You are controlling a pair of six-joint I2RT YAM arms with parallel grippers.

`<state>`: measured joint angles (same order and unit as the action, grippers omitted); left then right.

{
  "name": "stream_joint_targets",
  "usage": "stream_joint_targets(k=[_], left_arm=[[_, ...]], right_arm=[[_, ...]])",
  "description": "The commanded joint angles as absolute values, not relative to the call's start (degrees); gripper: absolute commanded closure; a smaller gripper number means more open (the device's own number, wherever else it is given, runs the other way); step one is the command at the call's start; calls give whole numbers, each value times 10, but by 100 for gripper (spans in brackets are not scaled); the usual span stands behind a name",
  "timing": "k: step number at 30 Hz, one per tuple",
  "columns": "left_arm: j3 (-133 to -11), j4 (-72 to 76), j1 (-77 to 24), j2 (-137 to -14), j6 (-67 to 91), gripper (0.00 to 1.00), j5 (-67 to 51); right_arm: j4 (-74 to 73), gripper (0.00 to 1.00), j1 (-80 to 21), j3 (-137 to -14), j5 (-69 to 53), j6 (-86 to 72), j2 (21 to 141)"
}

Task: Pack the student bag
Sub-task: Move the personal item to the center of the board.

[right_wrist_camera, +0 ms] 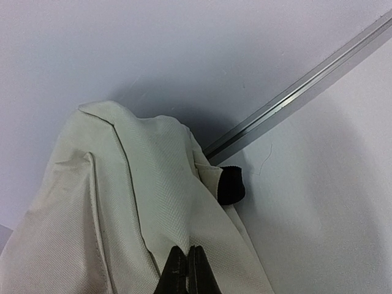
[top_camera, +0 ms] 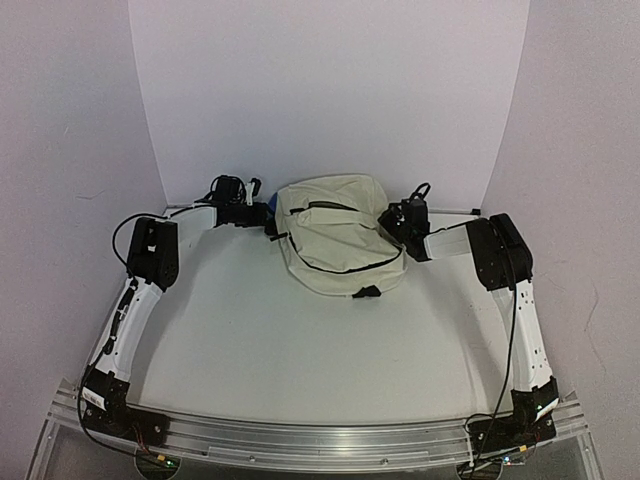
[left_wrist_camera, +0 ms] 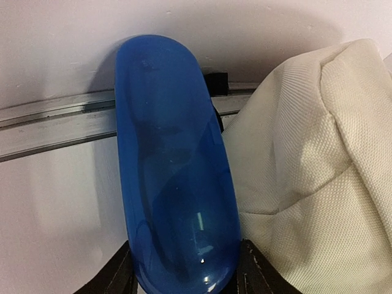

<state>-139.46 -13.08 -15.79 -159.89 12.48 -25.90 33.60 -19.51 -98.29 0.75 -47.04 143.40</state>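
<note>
Between the fingers of the left gripper [left_wrist_camera: 184, 275]: a glossy, long, round-ended blue plastic case [left_wrist_camera: 171, 159], gripped at its near end with a dark finger against each side and the jaws partly spread to fit it. Points away from the wrist toward the back of the bench, far end up near the aluminium rail [left_wrist_camera: 55, 125]. Just to its right, touching or very nearly so: the student bag [top_camera: 335, 235], a large cream woven-fabric backpack with black zipper lines.

At the right gripper [right_wrist_camera: 187, 269]: jaws pressed tight together, tips down against the cream cloth at the bag's right end. Cannot tell whether a fold of fabric is pinched between them. Just beyond the tips, a short black strap tab [right_wrist_camera: 231, 185] poking out at the bag's seam.

Lies at the middle of the far edge of the white bench [top_camera: 300, 350], flanked by both grippers, one at each end.

Along the far edge, the same thin rail; along the near edge, a wider aluminium beam [top_camera: 320, 435] carrying both arm bases. Behind, a plain white backdrop [top_camera: 330, 90] between pale walls.
</note>
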Motion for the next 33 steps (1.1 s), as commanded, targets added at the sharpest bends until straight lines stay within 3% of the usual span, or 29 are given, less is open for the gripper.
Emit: stream_joint_targets(k=[1,5,27,33], left_arm=[[-1389,-119,-163,-1596,172,61,-290],[-1357,-94,-161,-1581,211,68,-306],[-889,39,-160,-1259,282,71,-316],[-762,6,-171,-1167,266,71,-311]], right_arm=[[355,100,-190,-974,8,-481,1391],[357,100,-189,-968,8,-482,1385],[360,100,-180,-894,34,-464,1303],[360,100,-180,-861,33,-450,1269]])
